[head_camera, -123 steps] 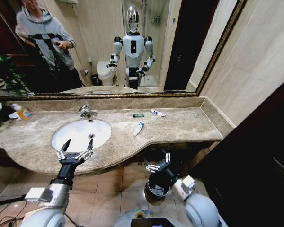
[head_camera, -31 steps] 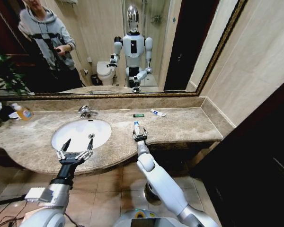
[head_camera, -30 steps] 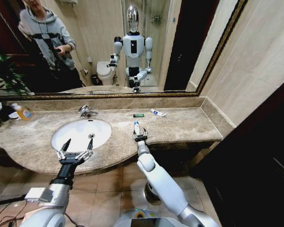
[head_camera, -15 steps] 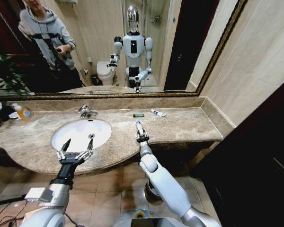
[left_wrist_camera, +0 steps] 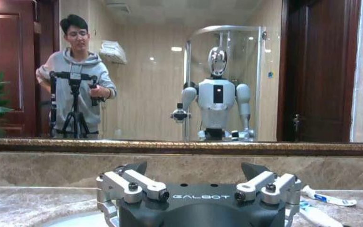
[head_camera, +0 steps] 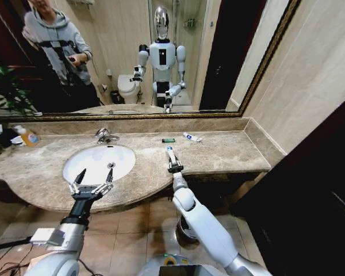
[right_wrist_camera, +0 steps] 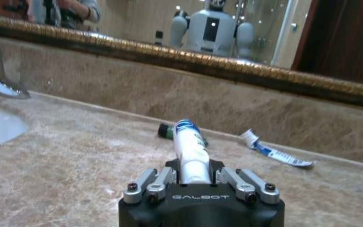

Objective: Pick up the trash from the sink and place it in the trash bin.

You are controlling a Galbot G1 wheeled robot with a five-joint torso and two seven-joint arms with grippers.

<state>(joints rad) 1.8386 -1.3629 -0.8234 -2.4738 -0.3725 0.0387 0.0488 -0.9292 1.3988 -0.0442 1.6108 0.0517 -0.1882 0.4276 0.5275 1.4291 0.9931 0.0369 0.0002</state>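
Tube (right_wrist_camera: 190,150) gripped in right tool (right_wrist_camera: 194,182), seemingly above counter (right_wrist_camera: 74,156).

The head camera looks down from high over the counter (head_camera: 230,150) toward the mirror (head_camera: 132,52). Both wrist cameras sit low just behind their grippers, facing the mirror (left_wrist_camera: 168,71). All three share the counter (right_wrist_camera: 74,151) and mirror (right_wrist_camera: 168,54).

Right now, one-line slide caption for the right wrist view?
Right gripper shut on a small white tube above the marble counter; green packet and another tube lie beyond.
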